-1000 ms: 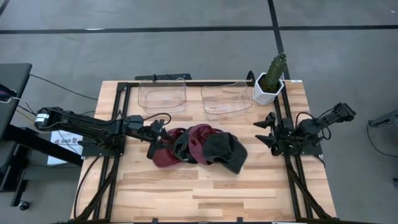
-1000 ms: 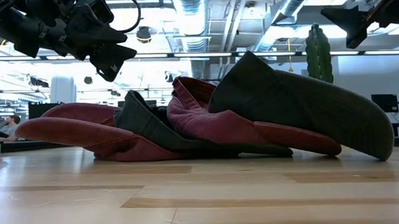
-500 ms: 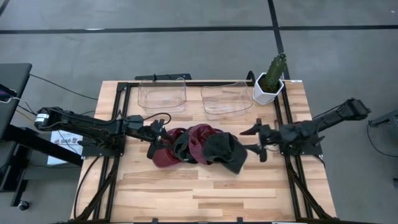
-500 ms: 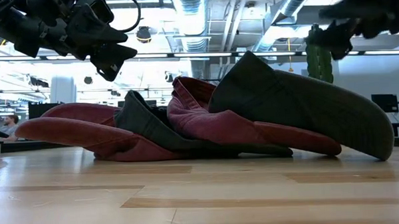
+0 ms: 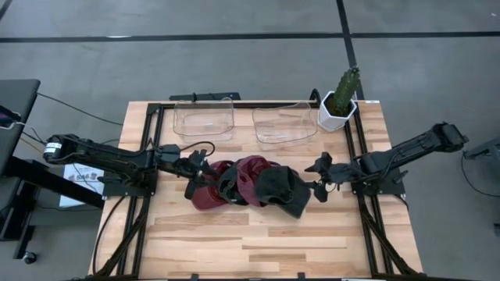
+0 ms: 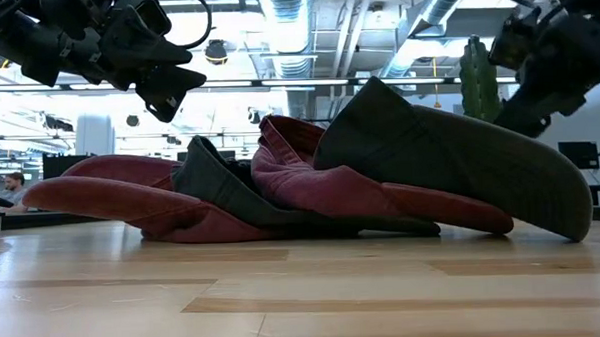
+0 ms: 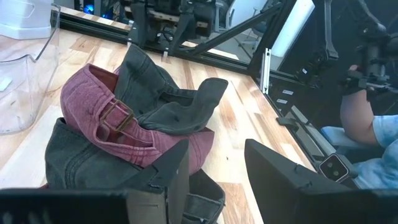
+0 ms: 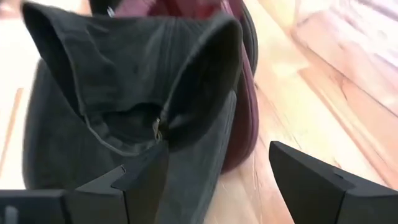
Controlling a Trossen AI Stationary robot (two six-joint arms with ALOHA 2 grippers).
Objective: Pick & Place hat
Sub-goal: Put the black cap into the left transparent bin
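A pile of hats lies mid-table: a dark red hat (image 5: 205, 195) at the left, another dark red hat (image 5: 251, 173) with a strap and buckle (image 7: 115, 115) in the middle, and a dark grey hat (image 5: 283, 190) at the right, resting on the others and the tabletop. My left gripper (image 5: 197, 173) hovers open above the pile's left edge (image 6: 167, 91). My right gripper (image 5: 319, 178) stands open just right of the grey hat (image 8: 124, 93), tipped downward and above it (image 6: 537, 70).
Two clear plastic containers (image 5: 205, 119) (image 5: 283, 125) stand at the table's far side, with a potted cactus (image 5: 341, 103) at the far right. Black frame rails (image 5: 361, 203) run along both sides. Bare wood (image 5: 258, 242) lies toward the near edge. A person's arm (image 7: 360, 118) shows beyond the table.
My right gripper has swung toward the table's left, to the grey hat, sinking and tipping from pointing up to pointing downward; its fingers stay open. The hats have not moved.
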